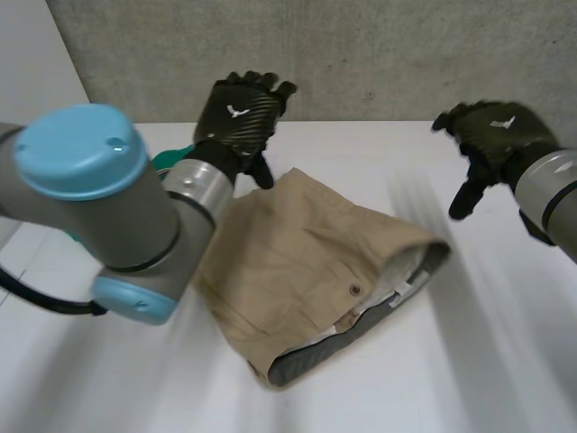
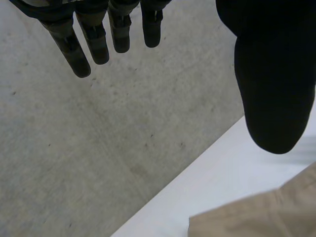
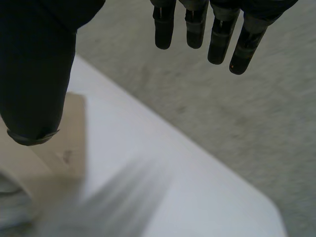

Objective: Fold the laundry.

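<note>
Tan shorts [image 1: 306, 266] lie folded in the middle of the white table [image 1: 505, 361], grey waistband lining toward the front right, a button showing. My left hand [image 1: 236, 117] hovers above the shorts' far left corner, fingers [image 2: 98, 42] straight and spread, holding nothing. A tan corner of the shorts [image 2: 261, 215] lies below its thumb. My right hand [image 1: 491, 131] hangs above the table to the right of the shorts, fingers [image 3: 197, 29] straight and apart, empty. The shorts' edge [image 3: 69, 143] shows beside its thumb.
A green thing [image 1: 171, 161] peeks out behind my left forearm at the table's back left. A grey concrete wall [image 1: 361, 54] runs along the table's far edge. My left arm's blue-capped joint [image 1: 81, 153] stands large at the front left.
</note>
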Controlling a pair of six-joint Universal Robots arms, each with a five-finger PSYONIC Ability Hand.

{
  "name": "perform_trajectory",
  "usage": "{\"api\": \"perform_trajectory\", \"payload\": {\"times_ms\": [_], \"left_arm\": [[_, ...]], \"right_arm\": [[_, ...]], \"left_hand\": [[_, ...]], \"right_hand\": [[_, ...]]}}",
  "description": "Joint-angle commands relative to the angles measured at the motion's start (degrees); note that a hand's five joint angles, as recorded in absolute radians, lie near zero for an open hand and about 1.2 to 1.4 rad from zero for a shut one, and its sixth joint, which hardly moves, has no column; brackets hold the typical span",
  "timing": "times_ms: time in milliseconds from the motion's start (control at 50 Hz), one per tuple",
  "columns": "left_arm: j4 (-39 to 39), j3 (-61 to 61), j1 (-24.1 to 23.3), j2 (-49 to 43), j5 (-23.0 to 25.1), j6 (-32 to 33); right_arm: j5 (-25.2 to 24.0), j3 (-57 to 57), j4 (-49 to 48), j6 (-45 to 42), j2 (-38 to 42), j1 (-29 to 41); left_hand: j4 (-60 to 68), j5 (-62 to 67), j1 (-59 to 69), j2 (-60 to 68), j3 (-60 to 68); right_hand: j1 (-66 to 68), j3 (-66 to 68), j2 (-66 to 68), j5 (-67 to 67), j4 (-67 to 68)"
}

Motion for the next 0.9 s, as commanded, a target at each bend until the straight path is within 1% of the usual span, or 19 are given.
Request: {"api": "perform_trajectory", "payload": {"times_ms": [20,80,180,200,240,260,320,340,420,480,620,640,760,840,900], "left_arm": [[-1.0,-7.0,5.8,4.8,6.1,0.1],[-1.0,-8.2,8.3,5.3,7.7,0.1],[-1.2,-8.4,11.8,4.5,8.3,1.2],[-1.6,-8.4,13.7,3.6,8.6,2.7],[-2.1,-8.1,15.6,2.3,9.1,5.0],[-3.1,-7.7,17.7,1.3,10.1,7.9],[-4.2,-7.6,20.6,0.0,11.9,12.3],[-4.7,-7.5,22.4,-0.7,13.3,14.9],[-4.9,-6.7,25.2,-3.7,16.5,19.3],[-5.0,-5.4,26.2,-6.1,17.9,20.4],[-5.1,-3.9,27.6,-9.3,18.2,20.8],[-5.1,-3.6,27.7,-9.7,18.2,20.8],[-5.1,-3.6,27.7,-11.1,18.2,21.1],[-5.0,-3.5,27.6,-11.8,18.2,22.4],[-4.8,-3.5,27.6,-11.8,18.1,23.8]], "right_arm": [[-2.0,1.6,2.4,0.5,1.6,6.5],[-1.5,2.5,0.7,-0.2,3.9,8.1],[1.1,3.3,-2.3,-0.9,8.6,8.8],[1.7,3.3,-2.3,-1.1,9.1,8.9],[2.4,4.0,-2.1,-1.8,9.6,9.0],[2.4,4.5,-2.1,-2.0,9.7,9.3],[1.8,7.2,-2.5,-2.5,9.6,10.5],[1.7,7.9,-2.6,-2.5,9.5,10.9],[-0.2,11.0,-4.5,-1.6,9.3,13.6],[-2.5,13.7,-7.0,-1.0,8.2,16.9],[-6.6,16.8,-10.2,-0.5,6.9,22.1],[-6.9,16.9,-10.2,-0.4,6.9,22.5],[-8.9,16.9,-11.1,1.1,7.5,25.3],[-8.9,16.5,-12.4,1.2,9.6,26.4],[-8.7,15.8,-13.5,1.5,11.6,27.4]], "left_hand": [[-1.6,-2.8,-0.9,-1.7,-2.1],[-1.6,-2.8,-0.9,-1.7,-2.1],[-1.6,-2.8,-0.9,-1.7,-2.1],[-1.6,-2.8,-0.9,-1.7,-2.1],[-1.6,-2.8,-0.9,-1.7,-2.1],[-1.6,-2.8,-0.9,-1.7,-2.1],[-1.6,-2.8,-0.9,-1.7,-2.1],[-1.6,-2.8,-0.9,-1.6,-2.0],[-1.4,-2.6,-0.7,-1.4,-1.8],[-0.4,-1.6,0.3,-0.4,-0.8],[4.0,2.8,4.7,3.9,3.5],[7.2,5.9,7.9,7.1,6.7],[16.9,15.7,17.6,16.9,16.5],[25.3,24.1,26.0,25.3,24.9],[34.4,33.2,35.1,34.4,34.0]], "right_hand": [[-1.4,-2.4,-2.8,-3.9,-3.7],[-1.4,-2.4,-2.8,-3.9,-3.7],[-1.4,-2.4,-2.8,-3.9,-3.7],[-1.4,-2.4,-2.8,-3.9,-3.7],[-1.4,-2.4,-2.8,-3.9,-3.7],[-1.4,-2.4,-2.8,-3.9,-3.7],[-1.4,-2.4,-2.8,-3.9,-3.7],[-1.4,-2.4,-2.8,-3.9,-3.7],[-1.4,-2.4,-2.8,-3.9,-3.7],[-1.4,-2.4,-2.8,-3.9,-3.7],[-1.4,-2.4,-2.8,-3.9,-3.7],[-1.4,-2.4,-2.8,-3.9,-3.7],[-1.4,-2.4,-2.8,-3.9,-3.7],[-1.4,-2.4,-2.8,-3.9,-3.7],[-1.4,-2.4,-2.8,-3.9,-3.7]]}}
